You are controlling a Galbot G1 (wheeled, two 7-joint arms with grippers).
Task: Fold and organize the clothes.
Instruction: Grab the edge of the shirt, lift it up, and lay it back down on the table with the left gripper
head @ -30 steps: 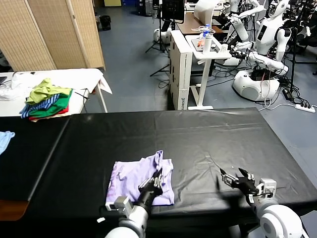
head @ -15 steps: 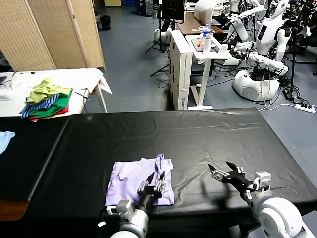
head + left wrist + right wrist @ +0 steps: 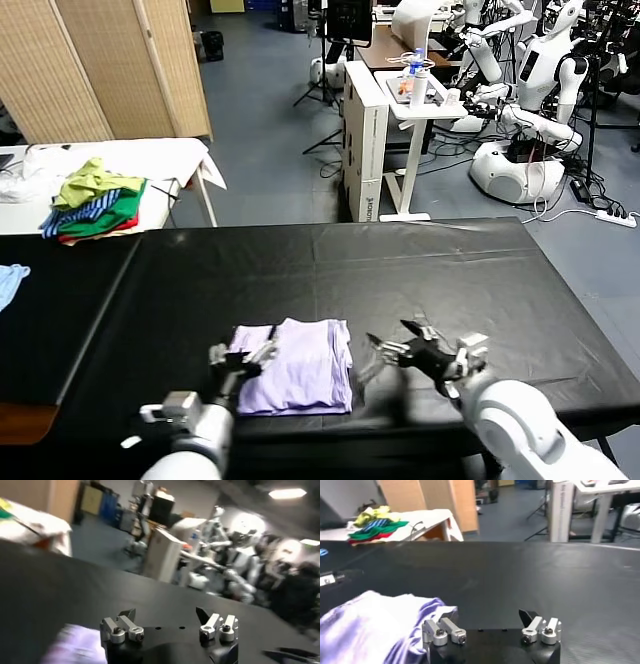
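With fingers spread and empty, the left gripper (image 3: 250, 357) and right gripper (image 3: 393, 350) flank the lavender T-shirt (image 3: 297, 377), folded into a rough rectangle near the black tabletop's (image 3: 420, 270) near edge.

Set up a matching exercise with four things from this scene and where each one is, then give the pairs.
Things:
1. T-shirt
2. left gripper
3. right gripper
4. pile of green, yellow and striped garments

Places:
A. on the white side table, far left
B. just beyond the shirt's right edge, open
C. folded on the black table, near its front edge
D. at the shirt's left edge, open

Pairs: 1-C, 2-D, 3-B, 4-A
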